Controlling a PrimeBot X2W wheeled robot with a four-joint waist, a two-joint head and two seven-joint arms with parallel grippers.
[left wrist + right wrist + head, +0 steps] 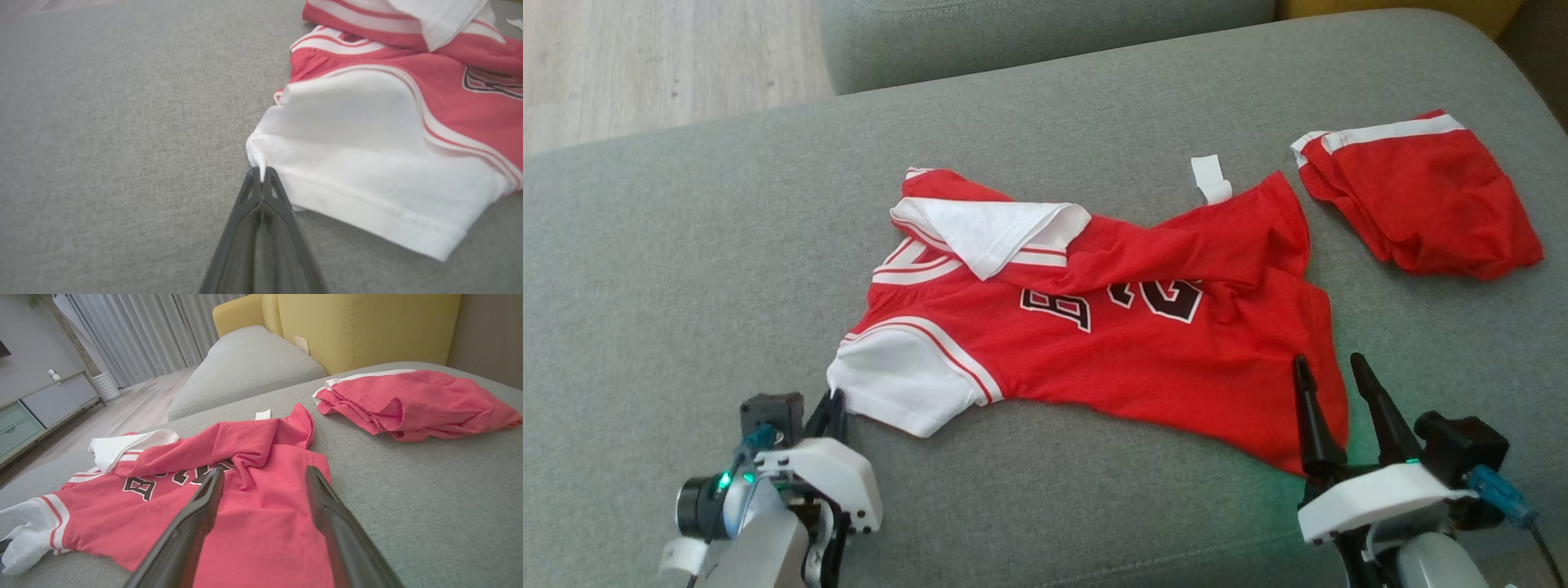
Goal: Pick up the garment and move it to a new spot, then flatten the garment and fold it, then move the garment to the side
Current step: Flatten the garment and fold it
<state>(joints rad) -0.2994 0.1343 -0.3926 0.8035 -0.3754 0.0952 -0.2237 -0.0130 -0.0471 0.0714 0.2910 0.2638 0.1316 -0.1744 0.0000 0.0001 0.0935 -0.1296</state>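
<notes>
Currently pinched: white sleeve [367, 163] of red-and-white jersey garment [1094, 351], being clamped by closed left end effector [261, 173].
Right end effector [1329, 361]: being held open over the hem [1327, 318], empty.
Garment: being supported by grey sofa cushion [686, 245].

Left of the left end effector [261, 174] and behind it, the grey cushion [686, 286] lies bare and flat, with open room to pass. Straight ahead and to its right the shirt [1111, 351] is in the way, its white sleeve [367, 163] caught at the pinched fingertips. The right end effector [1331, 363] hangs with fingers apart over the shirt's edge, and rumpled red folds rise just ahead of it. To its right the cushion lies bare. Farther ahead and to the right sit folded red shorts [1421, 204], with a strip of bare cushion between them and the shirt. Beyond them stands a yellow backrest [367, 326].
</notes>
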